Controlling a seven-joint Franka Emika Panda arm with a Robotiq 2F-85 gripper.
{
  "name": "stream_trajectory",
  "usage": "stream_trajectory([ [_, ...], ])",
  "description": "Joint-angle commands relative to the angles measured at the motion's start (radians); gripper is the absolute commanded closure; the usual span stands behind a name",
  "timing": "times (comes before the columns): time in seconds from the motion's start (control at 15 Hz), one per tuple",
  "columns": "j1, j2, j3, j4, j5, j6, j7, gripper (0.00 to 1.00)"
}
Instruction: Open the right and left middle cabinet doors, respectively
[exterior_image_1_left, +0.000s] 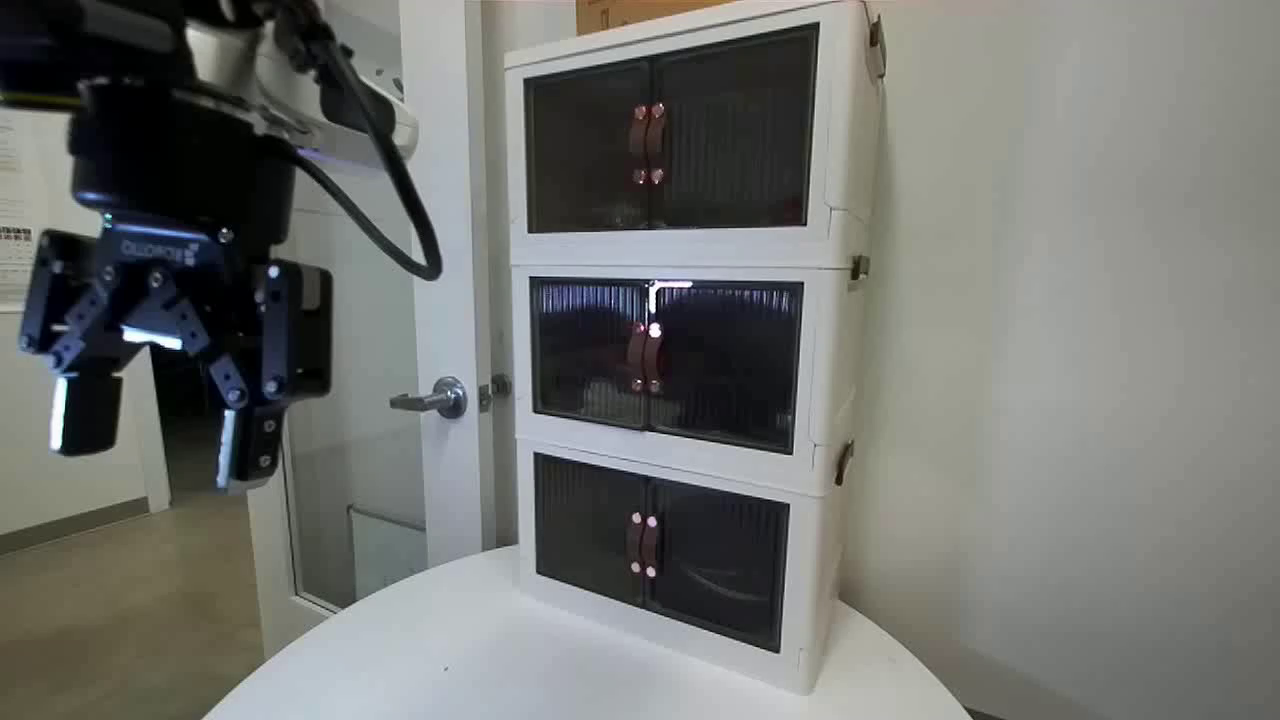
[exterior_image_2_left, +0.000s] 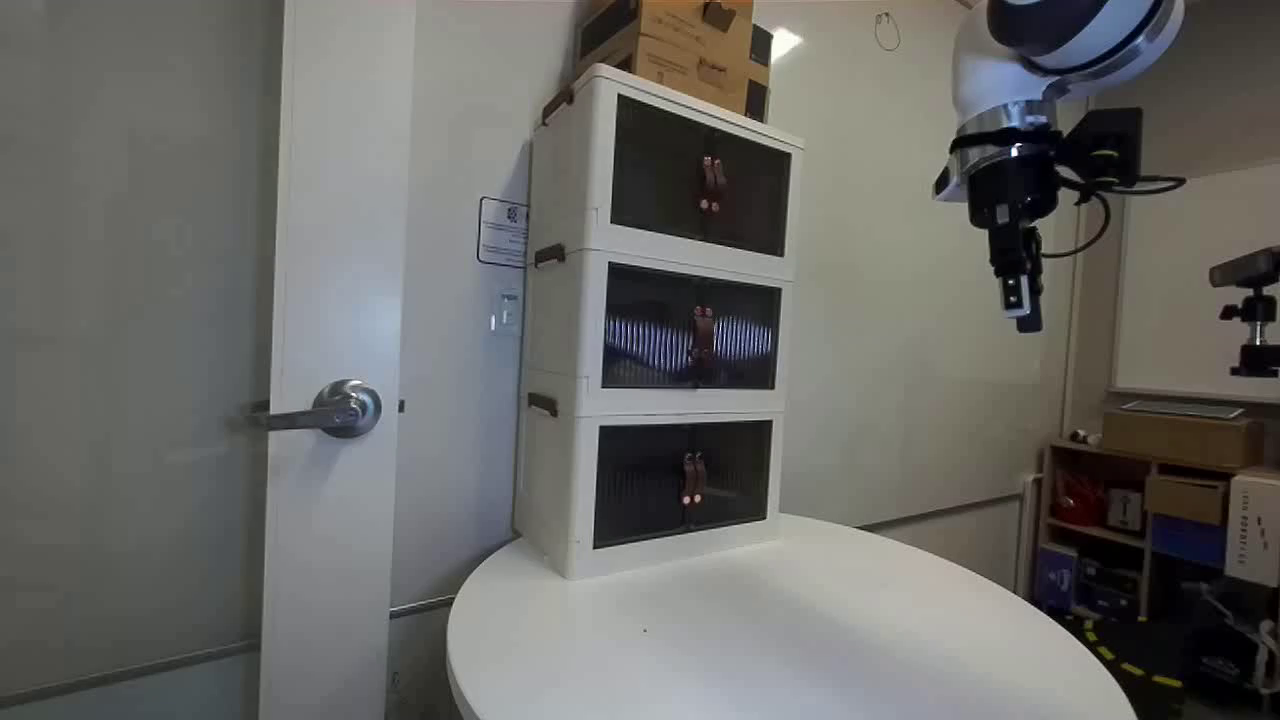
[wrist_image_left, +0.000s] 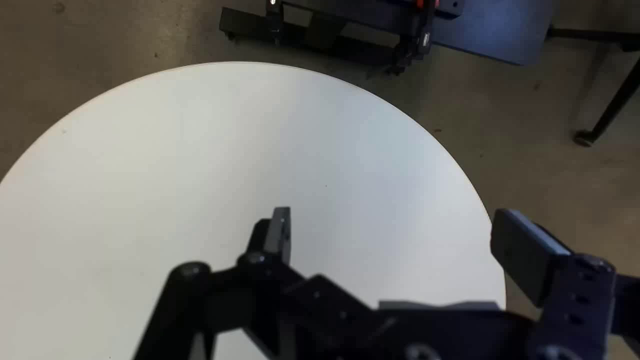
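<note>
The white three-tier cabinet (exterior_image_1_left: 670, 250) stands on a round table. On its middle tier, the dark see-through left middle door (exterior_image_1_left: 588, 370) and right middle door (exterior_image_1_left: 735, 375) are both shut. Their small brown handles sit side by side at the centre. The left middle door (exterior_image_2_left: 640, 335) and right middle door (exterior_image_2_left: 750, 340) show shut in both exterior views. My gripper (exterior_image_1_left: 165, 435) is open and empty, well apart from the cabinet. It also hangs above table height in an exterior view (exterior_image_2_left: 1022, 306). In the wrist view my gripper (wrist_image_left: 392, 225) has widely parted fingers pointing down; the cabinet is out of view there.
The white round table (wrist_image_left: 200, 150) lies under the gripper. Matching shut door pairs are on the top tier (exterior_image_1_left: 745, 140) and bottom tier (exterior_image_1_left: 735, 560). Cardboard boxes (exterior_image_2_left: 690, 50) stand on the cabinet. A room door with a lever handle (exterior_image_1_left: 440, 398) is beside it. A wall is behind.
</note>
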Motion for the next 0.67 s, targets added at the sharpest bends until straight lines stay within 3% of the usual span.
stream_trajectory([
  [0.0, -0.002, 0.001, 0.002, 0.002, 0.001, -0.002, 0.0, 0.0],
  [0.33, -0.002, 0.001, 0.002, 0.002, 0.001, -0.002, 0.0, 0.0],
  [0.6, -0.012, 0.086, 0.068, 0.08, 0.048, 0.167, 0.276, 0.0],
])
